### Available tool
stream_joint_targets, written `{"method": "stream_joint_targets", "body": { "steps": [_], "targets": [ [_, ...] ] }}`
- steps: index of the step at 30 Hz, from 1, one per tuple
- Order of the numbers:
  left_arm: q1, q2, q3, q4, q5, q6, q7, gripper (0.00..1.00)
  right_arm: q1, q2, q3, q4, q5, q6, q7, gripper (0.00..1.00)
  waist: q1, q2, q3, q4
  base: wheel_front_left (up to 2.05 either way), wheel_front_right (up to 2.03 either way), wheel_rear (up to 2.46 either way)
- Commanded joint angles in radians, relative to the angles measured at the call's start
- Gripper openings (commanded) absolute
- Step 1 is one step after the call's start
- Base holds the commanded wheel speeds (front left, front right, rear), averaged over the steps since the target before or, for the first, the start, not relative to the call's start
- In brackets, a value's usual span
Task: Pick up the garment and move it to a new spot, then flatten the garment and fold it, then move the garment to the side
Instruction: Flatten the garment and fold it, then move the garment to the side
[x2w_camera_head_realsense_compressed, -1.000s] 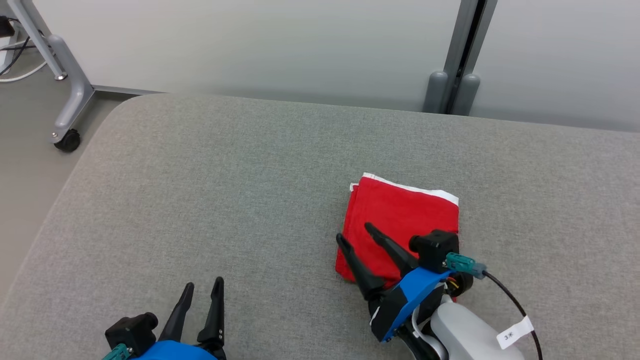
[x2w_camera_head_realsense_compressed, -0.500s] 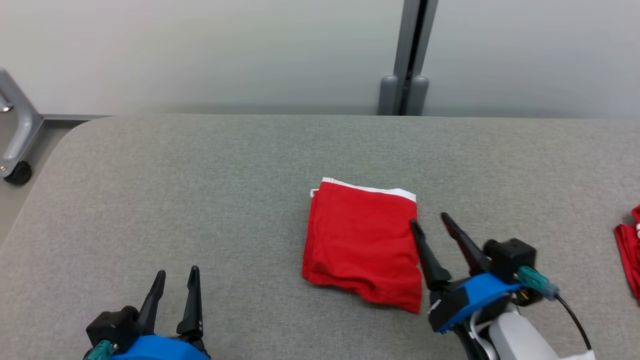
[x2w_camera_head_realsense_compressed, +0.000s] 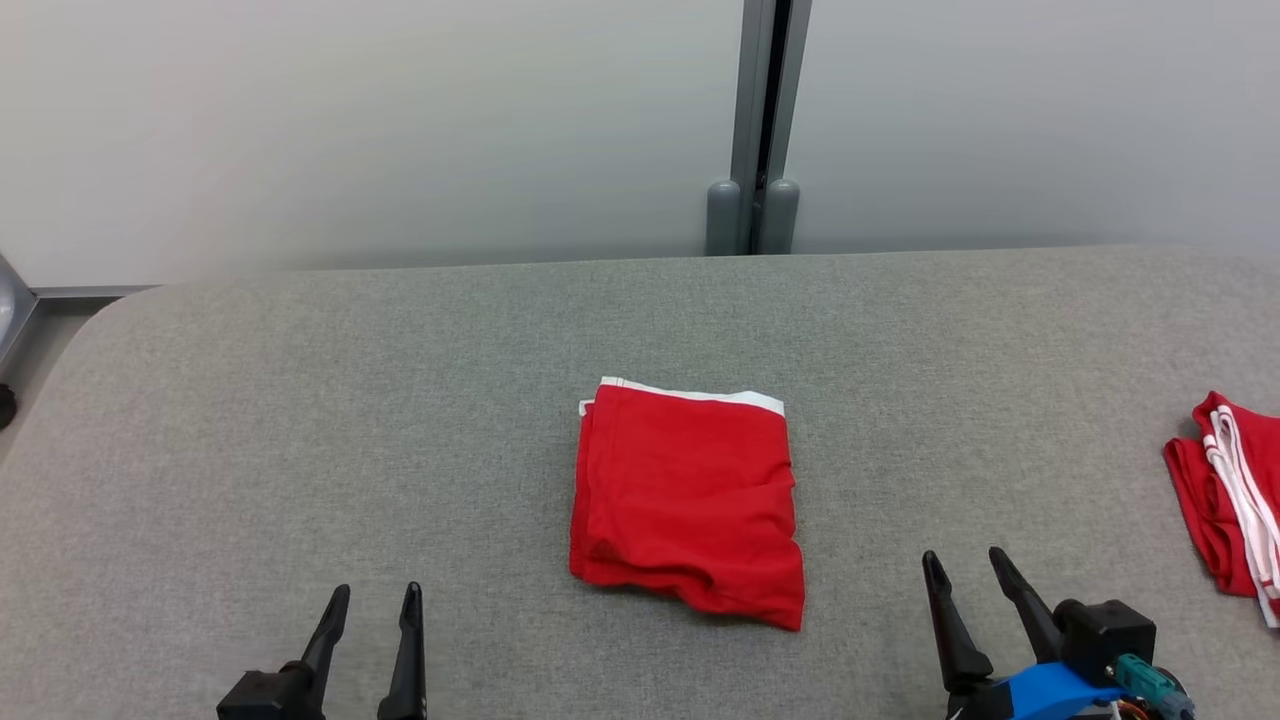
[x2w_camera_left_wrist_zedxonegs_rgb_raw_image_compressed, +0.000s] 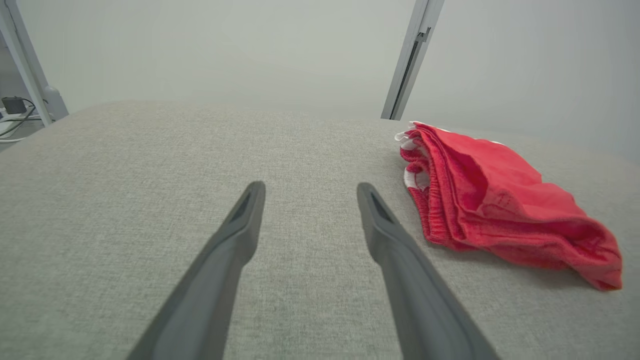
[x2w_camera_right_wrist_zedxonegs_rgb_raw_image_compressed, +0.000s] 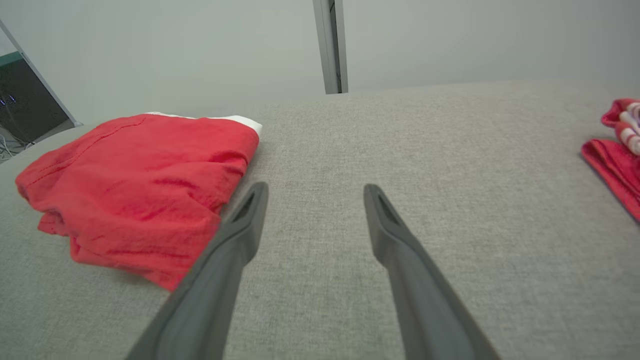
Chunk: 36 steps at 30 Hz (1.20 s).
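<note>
Right gripper (x2w_camera_head_realsense_compressed: 963, 562) is hanging wide open with nothing in it over the grey padded table (x2w_camera_head_realsense_compressed: 300, 420). The folded red shorts (x2w_camera_head_realsense_compressed: 685, 500) are lying flat ahead and to its left, near its left finger but apart from it, white waistband on the far edge. Left gripper (x2w_camera_head_realsense_compressed: 378, 598) is also gaping empty, with the shorts lying ahead and to its right, not touching, and a second red garment (x2w_camera_head_realsense_compressed: 1225, 500) with white stripes is lying well off to the right gripper's right.
</note>
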Motion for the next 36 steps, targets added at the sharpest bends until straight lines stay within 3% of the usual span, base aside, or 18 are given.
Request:
{"method": "stream_joint_targets", "body": {
  "steps": [1,14,25,28,35,36],
  "targets": [
    [0.006,-0.001,0.005,-0.004,0.007,0.002,-0.002,1.00,0.010,-0.001,0.002,-0.004,-0.002,0.000,-0.003,1.00,0.0000,0.0000,-0.001,-0.003,0.00,0.00,0.00],
    [-0.026,-0.009,-0.029,-0.013,-0.003,0.002,-0.002,1.00,-0.028,-0.001,0.053,0.028,0.023,0.000,-0.003,1.00,0.0000,0.0000,0.026,0.012,0.00,0.00,0.00],
    [-0.074,0.025,-0.086,-0.003,-0.053,0.002,-0.002,1.00,-0.251,-0.002,0.127,0.127,0.090,0.000,-0.003,1.00,0.0000,0.0000,0.111,0.114,0.00,0.00,0.00],
    [-0.086,0.034,-0.098,0.001,-0.062,0.002,-0.002,1.00,-0.293,-0.002,0.117,0.195,0.071,0.000,-0.003,1.00,0.0000,0.0000,0.126,0.145,0.00,0.00,0.00],
    [-0.100,0.040,-0.108,0.010,-0.084,0.002,-0.002,1.00,-0.344,-0.002,0.151,0.504,0.048,0.000,0.037,1.00,0.0000,0.0000,0.147,0.182,0.00,0.00,0.00],
    [-0.100,0.042,-0.106,0.011,-0.084,0.002,-0.002,1.00,-0.344,0.000,0.155,0.533,0.053,0.000,0.036,0.56,0.0000,0.0000,0.149,0.181,0.00,0.00,0.00]
  ]
}}
